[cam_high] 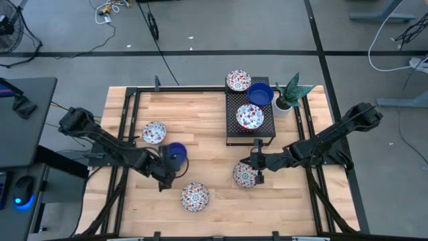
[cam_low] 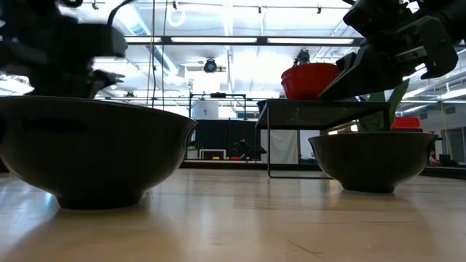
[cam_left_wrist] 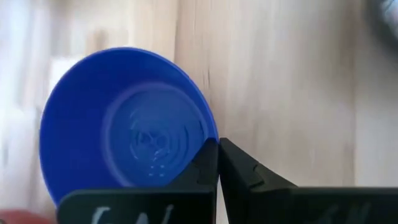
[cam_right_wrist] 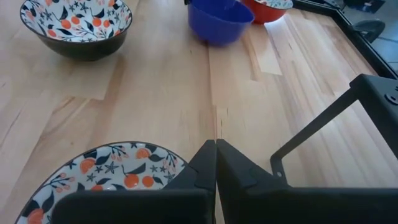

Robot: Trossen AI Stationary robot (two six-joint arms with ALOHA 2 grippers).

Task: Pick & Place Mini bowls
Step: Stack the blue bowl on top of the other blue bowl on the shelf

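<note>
**Left gripper pinched on a bowl rim, mid-table**

At the left of the high view, I see my left gripper (cam_high: 168, 161) pressed together on the rim of a glossy solid blue mini bowl (cam_high: 176, 152), left of centre on the pale wooden table (cam_high: 200, 120). In the left wrist view the fingers (cam_left_wrist: 239, 174) meet at that bowl's edge (cam_left_wrist: 124, 124), with bare wood beyond. Just above and left of it sits a white floral-patterned mini bowl (cam_high: 154, 132); another floral one (cam_high: 194, 196) lies near the lower edge, apart from both arms.

Open wood fills the upper middle of the table. Right of centre, my right gripper (cam_high: 257, 162) is shut and empty above a fourth floral bowl (cam_high: 245, 175); the right wrist view shows the closed fingers (cam_right_wrist: 236, 174) above it.

Toward the upper right a black mesh riser (cam_high: 234, 117) carries a floral bowl (cam_high: 250, 117), a blue bowl (cam_high: 261, 93) and a floral bowl (cam_high: 238, 80) overhanging its top corner. A small potted green plant (cam_high: 289, 94) stands just beside it, near the table's right edge.

I can read no writing. In the low view the two near bowls are dark silhouettes, patterns unreadable.
</note>
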